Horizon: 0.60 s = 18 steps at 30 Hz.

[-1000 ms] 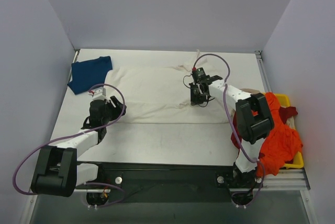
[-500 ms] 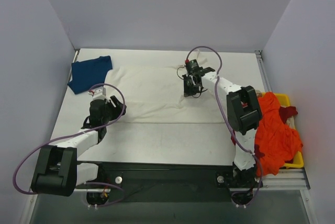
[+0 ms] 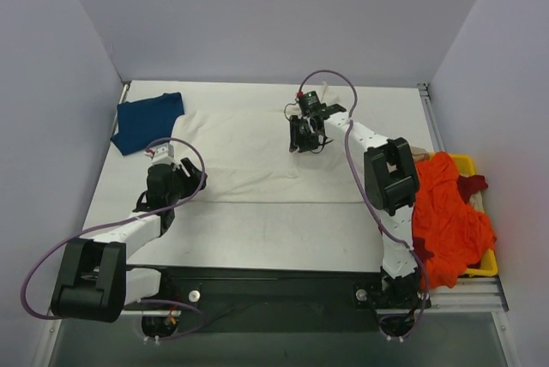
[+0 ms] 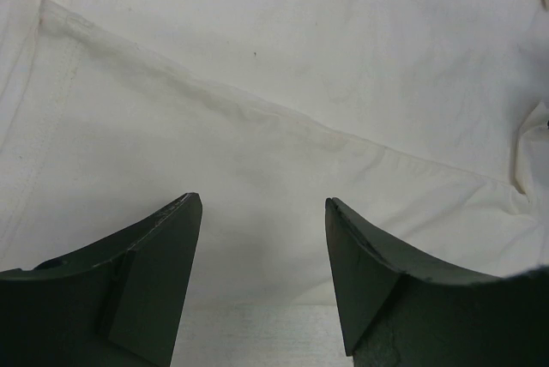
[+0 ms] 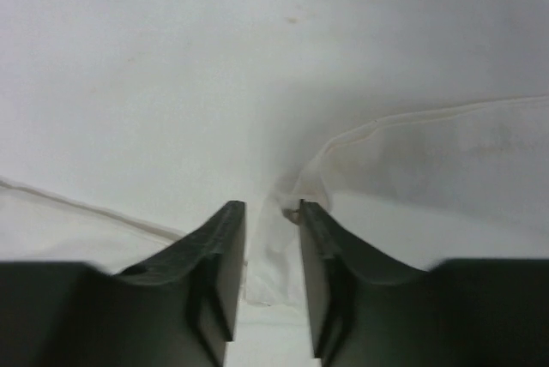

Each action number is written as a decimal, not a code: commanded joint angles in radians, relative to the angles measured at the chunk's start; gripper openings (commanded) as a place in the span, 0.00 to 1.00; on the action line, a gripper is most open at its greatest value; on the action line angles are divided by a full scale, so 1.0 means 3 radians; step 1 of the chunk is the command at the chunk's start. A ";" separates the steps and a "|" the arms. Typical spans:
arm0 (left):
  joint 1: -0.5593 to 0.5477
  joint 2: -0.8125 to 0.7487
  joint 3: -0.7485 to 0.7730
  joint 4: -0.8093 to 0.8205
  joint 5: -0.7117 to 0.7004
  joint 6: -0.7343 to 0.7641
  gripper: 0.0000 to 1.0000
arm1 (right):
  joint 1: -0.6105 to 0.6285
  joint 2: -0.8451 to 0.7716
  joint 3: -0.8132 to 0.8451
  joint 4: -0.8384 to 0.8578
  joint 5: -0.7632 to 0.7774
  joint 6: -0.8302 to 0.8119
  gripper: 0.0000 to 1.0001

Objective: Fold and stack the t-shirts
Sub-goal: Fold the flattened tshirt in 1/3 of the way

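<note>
A cream t-shirt [image 3: 240, 157] lies spread over the middle of the table. My right gripper [image 3: 300, 141] is over its right part, opening to let go of a bunched fold of the cream cloth [image 5: 287, 213]. My left gripper [image 3: 184, 177] is open and empty, low over the shirt's near left hem [image 4: 257, 114]; its fingers [image 4: 163, 255] stand wide apart. A dark blue t-shirt [image 3: 146, 120] lies crumpled at the back left. An orange t-shirt [image 3: 450, 221], a dark red one [image 3: 472, 185] and a bit of a beige one [image 3: 419, 152] are heaped at the right.
A yellow bin [image 3: 467, 161] at the table's right edge holds the heap, which hangs over its side. Grey walls close in the table at the back and both sides. A black base rail [image 3: 274, 285] runs along the near edge.
My right gripper has moved back and to the left, pulling the cream shirt's right part with it. The left arm has not moved.
</note>
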 commanded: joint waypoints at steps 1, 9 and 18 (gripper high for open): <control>-0.0018 -0.0002 0.0109 0.0057 -0.0026 0.0066 0.70 | 0.0024 0.0013 0.0220 -0.0081 -0.0169 0.0016 0.37; -0.0074 -0.0084 0.0130 -0.0009 -0.0082 0.0077 0.70 | 0.0004 -0.0436 0.0032 0.0097 -0.0292 -0.0010 0.63; -0.0351 -0.0038 0.0354 -0.0040 -0.0317 0.0112 0.70 | -0.0216 -0.1117 -0.0975 0.0496 -0.0374 0.0021 0.70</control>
